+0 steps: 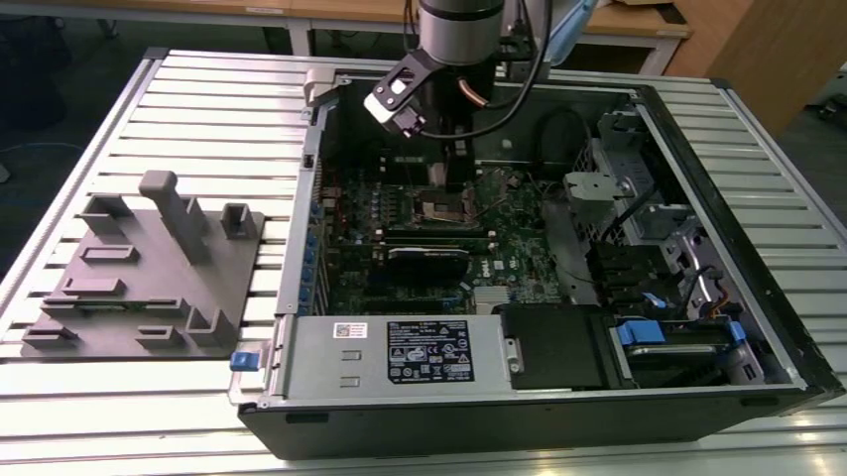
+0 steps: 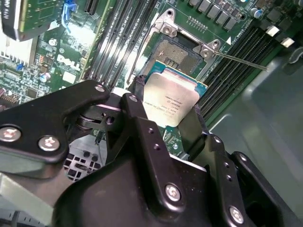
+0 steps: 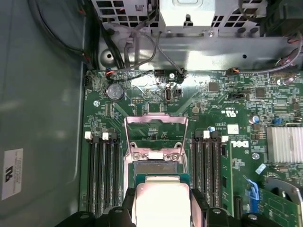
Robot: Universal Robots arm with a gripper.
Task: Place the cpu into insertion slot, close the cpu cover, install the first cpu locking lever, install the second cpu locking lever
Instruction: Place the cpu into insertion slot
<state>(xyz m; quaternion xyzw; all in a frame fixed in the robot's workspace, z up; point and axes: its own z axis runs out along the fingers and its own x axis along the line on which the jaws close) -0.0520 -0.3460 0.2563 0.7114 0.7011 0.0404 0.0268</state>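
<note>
Gripper (image 2: pixel 166 113) clenched on the cpu (image 2: pixel 173 97), I hold it just above the insertion slot (image 2: pixel 174 53), cpu cover (image 3: pixel 142 154) raised. Placing step; seating needs square alignment.

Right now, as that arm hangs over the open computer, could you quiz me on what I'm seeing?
1. What is the tool holding?
2. True or false: the cpu already sits in the insertion slot.
3. The cpu cover is: A) raised open, B) shut over the slot, C) taken away.
Key: 1. The cpu, clamped by its edges. 2. False; it is held off the slot, whose centre lies bare. 3. A.
</note>
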